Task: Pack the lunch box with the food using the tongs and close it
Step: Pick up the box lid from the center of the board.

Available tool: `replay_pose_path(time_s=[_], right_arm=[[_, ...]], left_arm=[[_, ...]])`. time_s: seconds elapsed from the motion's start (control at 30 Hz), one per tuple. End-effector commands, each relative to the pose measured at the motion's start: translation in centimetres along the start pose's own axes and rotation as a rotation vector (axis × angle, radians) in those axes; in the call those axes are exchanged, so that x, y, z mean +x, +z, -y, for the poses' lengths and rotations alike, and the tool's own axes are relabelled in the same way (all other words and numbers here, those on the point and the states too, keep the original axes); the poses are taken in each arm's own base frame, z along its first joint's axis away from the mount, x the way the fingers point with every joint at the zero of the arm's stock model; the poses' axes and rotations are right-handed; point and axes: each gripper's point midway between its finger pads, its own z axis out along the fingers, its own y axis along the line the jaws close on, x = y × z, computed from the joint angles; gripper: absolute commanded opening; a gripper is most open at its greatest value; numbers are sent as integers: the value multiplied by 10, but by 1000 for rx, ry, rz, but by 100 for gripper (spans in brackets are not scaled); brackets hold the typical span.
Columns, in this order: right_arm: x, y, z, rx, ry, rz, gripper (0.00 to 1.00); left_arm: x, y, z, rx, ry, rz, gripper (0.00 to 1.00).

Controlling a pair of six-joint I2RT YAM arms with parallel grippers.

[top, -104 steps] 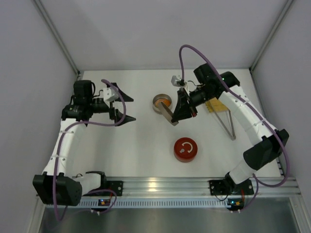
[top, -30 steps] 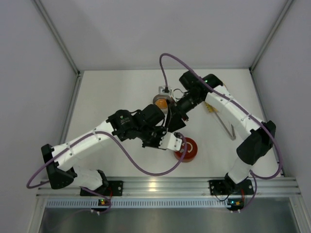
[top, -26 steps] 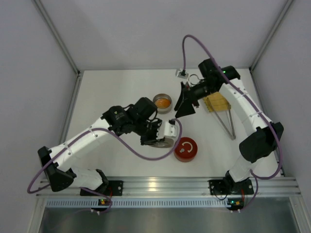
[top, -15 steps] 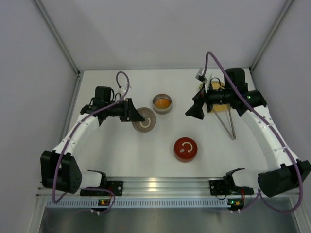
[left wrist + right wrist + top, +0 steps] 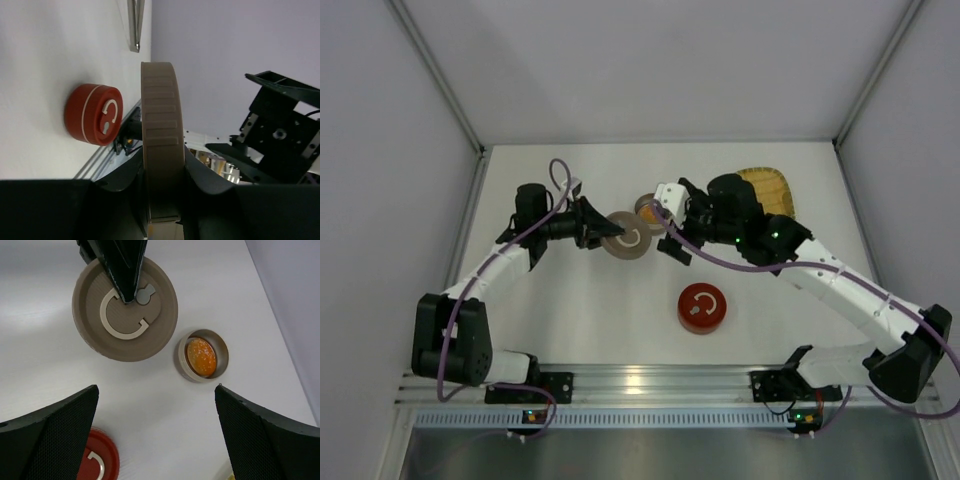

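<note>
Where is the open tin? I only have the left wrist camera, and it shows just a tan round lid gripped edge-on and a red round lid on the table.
Observer: The small round open tin sits just beside the tan round lid, on the right arm's side, uncovered.
Operator: Anything inside?
Observer: One round orange piece of food; no black piece shows.
Operator: And the right gripper?
Observer: The right gripper hovers wide open above lid and tin, holding nothing.
</note>
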Motion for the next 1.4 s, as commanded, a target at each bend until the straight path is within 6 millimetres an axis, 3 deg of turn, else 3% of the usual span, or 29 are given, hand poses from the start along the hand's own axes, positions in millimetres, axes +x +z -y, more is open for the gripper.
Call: replay_pose_path(time_s=[0.0,0.4,0.6,0.9,1.37], right_arm=[[-25,9,23,163,-164,9,97],[-53,21,3,78,-227,51,95],[-59,28,-19,-4,-262,51,95],[-39,38,-59,-137,-389,-16,94],[-28,53,-58,-106,-479,-59,92]], left_arm=[[-1,-4,31,125,-57,-72,0],[24,-6,33,165,-83,-259,0],[33,-8,31,159,-66,-286,0],[38,-9,29,162,-76,-319,0],[48,-9,37,173,-76,-371,0]])
